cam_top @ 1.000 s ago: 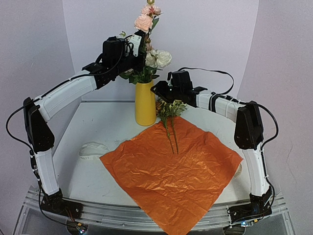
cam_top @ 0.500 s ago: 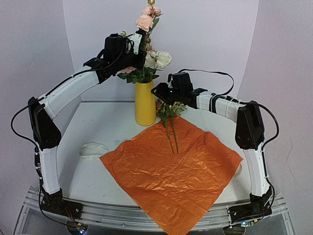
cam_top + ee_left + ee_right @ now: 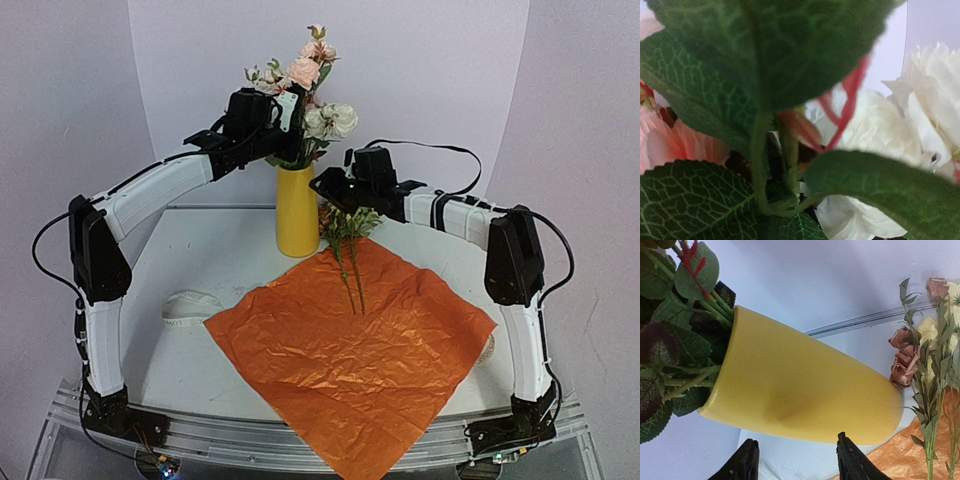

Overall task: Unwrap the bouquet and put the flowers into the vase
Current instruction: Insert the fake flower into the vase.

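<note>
The flowers (image 3: 348, 250) lie loose on the flattened orange paper (image 3: 350, 370) in the middle of the overhead picture. Their small blooms sit at the paper's upper corner, close by the foot of the vase (image 3: 297, 215), and their thin stems run straight down the frame towards the paper's centre. That is the line to mind: the long axis points almost directly away from the right gripper (image 3: 796, 450), which hangs just above the bloom end and right of the vase. Its fingers stand well apart with nothing between them, and in its own camera they face the vase's yellow wall, with the stems off at the right edge. From here I'd say the right arm is plainly the nearer one, and it would need to turn down and across those stems to take them. The left gripper (image 3: 285, 135) is closed tight, up in the upper middle among the rose bunch (image 3: 325, 120) that fills the vase's mouth. Whether it has a stem pinched I cannot tell. A cream ribbon (image 3: 190, 305) lies at the left on the table (image 3: 200, 250).
</note>
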You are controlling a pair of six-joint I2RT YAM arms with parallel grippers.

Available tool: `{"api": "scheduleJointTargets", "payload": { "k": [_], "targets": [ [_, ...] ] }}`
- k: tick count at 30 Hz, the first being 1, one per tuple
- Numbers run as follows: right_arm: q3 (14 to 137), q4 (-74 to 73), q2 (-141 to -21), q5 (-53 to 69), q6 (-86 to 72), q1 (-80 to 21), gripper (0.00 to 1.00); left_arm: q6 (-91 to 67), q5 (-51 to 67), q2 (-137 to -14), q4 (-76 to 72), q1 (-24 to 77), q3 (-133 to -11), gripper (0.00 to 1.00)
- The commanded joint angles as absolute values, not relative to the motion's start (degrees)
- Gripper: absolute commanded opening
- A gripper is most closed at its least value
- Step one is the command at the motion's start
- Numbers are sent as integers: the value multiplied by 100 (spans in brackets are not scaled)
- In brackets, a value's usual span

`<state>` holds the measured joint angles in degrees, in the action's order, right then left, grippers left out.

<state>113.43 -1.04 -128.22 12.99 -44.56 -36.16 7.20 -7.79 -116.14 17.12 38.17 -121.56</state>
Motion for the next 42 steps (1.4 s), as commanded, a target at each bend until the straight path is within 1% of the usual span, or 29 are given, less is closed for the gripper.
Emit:
{"api": "scheduleJointTargets", "payload": {
  "k": [1,12,14,17,19,22,26,29,36,42],
  "targets": [
    [11269,197,-12375,1331,-4395,-3621,55,484,-850,-11558,1641,3764,-11755,0],
    [11176,220,-12249,1237,-4387,-3621,57,160,-947,-11200,1073,3763,-10774,0],
    [11163,230,-12240,1223,-4394,-3621,57,121,-978,-11135,1007,3762,-10662,3],
    [11130,231,-12196,1186,-4390,-3621,58,61,-984,-11009,942,3762,-10521,19],
    [11112,238,-12175,1166,-4386,-3621,59,53,-995,-10931,940,3763,-10475,26],
    [11101,238,-12159,1160,-4381,-3621,59,53,-968,-10787,934,3766,-10398,34],
    [11092,252,-12155,1166,-4386,-3621,59,-128,-910,-10569,932,3764,-10258,36],
    [11070,255,-12138,1152,-4358,-3616,60,-220,-817,-10330,938,3764,-10038,44],
    [10852,264,-11954,913,-3821,-3579,67,-405,-745,-9536,940,3762,-9193,53],
    [10282,269,-11613,628,-3188,-3534,68,-806,-658,-8825,917,3762,-8263,55]
  ]
}}
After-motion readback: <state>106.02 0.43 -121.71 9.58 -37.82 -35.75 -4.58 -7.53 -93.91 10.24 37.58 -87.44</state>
